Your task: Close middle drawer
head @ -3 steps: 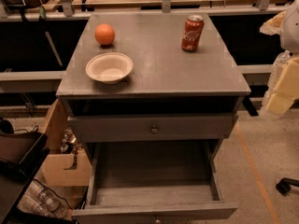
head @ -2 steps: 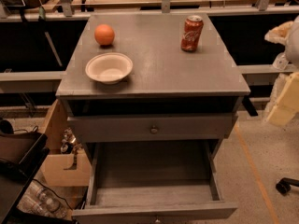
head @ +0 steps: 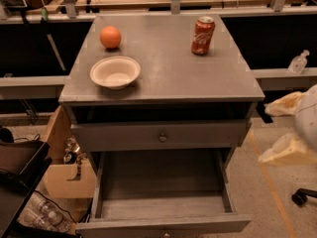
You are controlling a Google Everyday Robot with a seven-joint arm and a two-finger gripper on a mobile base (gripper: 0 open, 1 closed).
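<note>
The middle drawer (head: 163, 202) is a long shallow grey box pulled far out toward me, empty inside, with its front (head: 163, 225) at the bottom edge of the view. Above it, another grey drawer front with a small round knob (head: 162, 138) stands out slightly, with a dark gap under the cabinet top. My gripper (head: 283, 129) is at the right edge, to the right of the cabinet and level with the knobbed front. It touches nothing. Its two cream fingers (head: 285, 104) point left and stand apart with nothing between them.
On the grey cabinet top (head: 163, 78) are an orange (head: 110, 36), a white bowl (head: 115, 72) and a red soda can (head: 203, 35). A cardboard box (head: 62, 162) and a dark bin (head: 20, 165) stand at the left. A chair caster (head: 302, 196) is on the floor at the right.
My gripper has moved down and a little left at the right edge, toward the cabinet's side. The drawers and the things on top have not moved.
</note>
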